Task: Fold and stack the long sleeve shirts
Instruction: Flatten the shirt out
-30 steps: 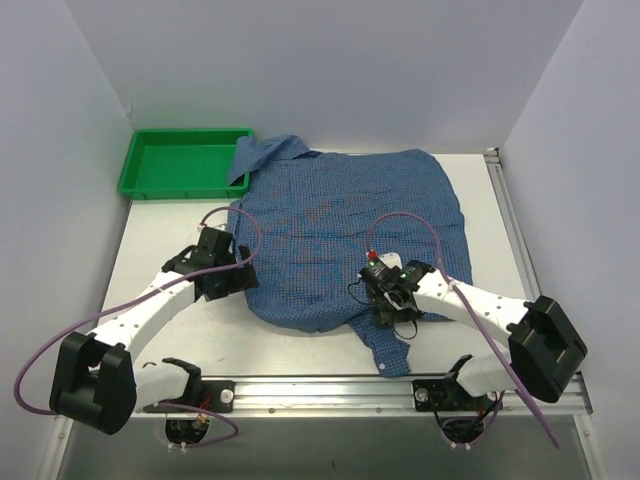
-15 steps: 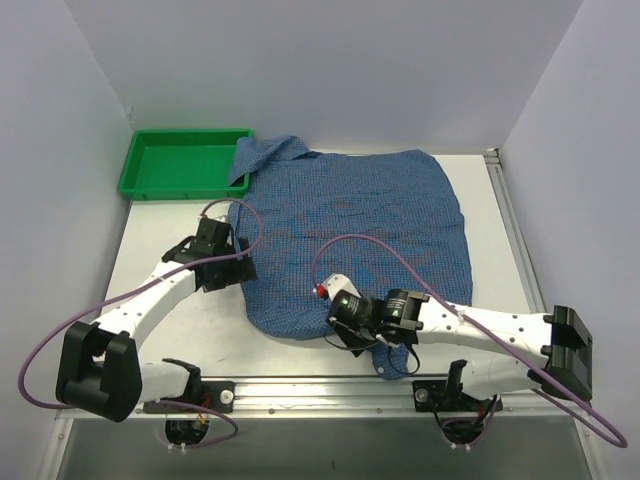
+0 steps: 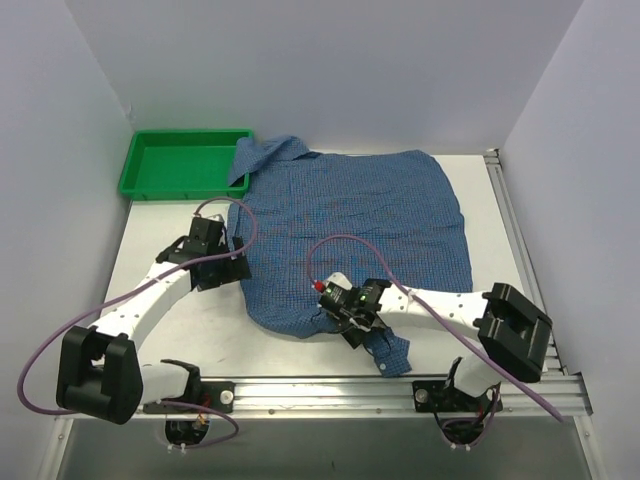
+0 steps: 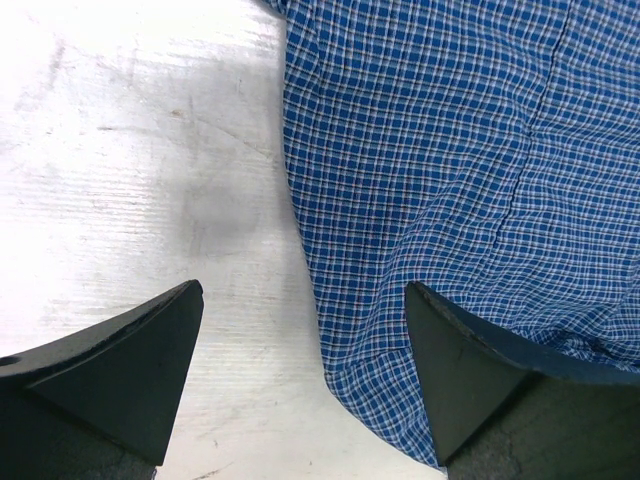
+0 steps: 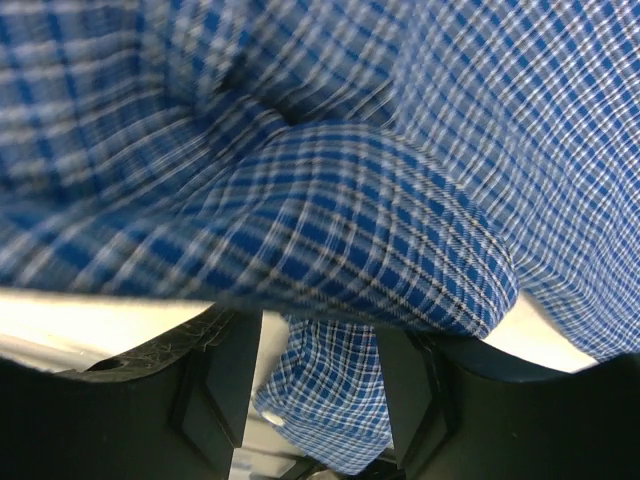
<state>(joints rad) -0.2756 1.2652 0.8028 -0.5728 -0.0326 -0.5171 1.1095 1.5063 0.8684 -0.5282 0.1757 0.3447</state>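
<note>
The long sleeve shirt (image 3: pixel 350 215), blue fine-checked cloth, lies spread flat on the table with a sleeve (image 3: pixel 270 150) toward the green tray. A sleeve cuff (image 3: pixel 396 356) sticks out at the near hem. My left gripper (image 3: pixel 233 268) stands open at the shirt's left edge; in the left wrist view (image 4: pixel 300 300) the hem (image 4: pixel 360 330) runs between its fingers, one over bare table. My right gripper (image 3: pixel 350 325) sits low at the near hem, open, with a raised fold (image 5: pixel 340 230) over its fingertips and the cuff (image 5: pixel 330 400) showing between its fingers (image 5: pixel 225 370).
A green plastic tray (image 3: pixel 135 172) stands at the far left corner, touching a sleeve. White walls close in the back and both sides. A metal rail (image 3: pixel 330 392) runs along the near edge by the arm bases. Bare table (image 3: pixel 150 240) lies left of the shirt.
My right gripper has swung left along the shirt's near hem and dropped low under a fold. The left gripper has drifted slightly toward the far side along the left edge.
</note>
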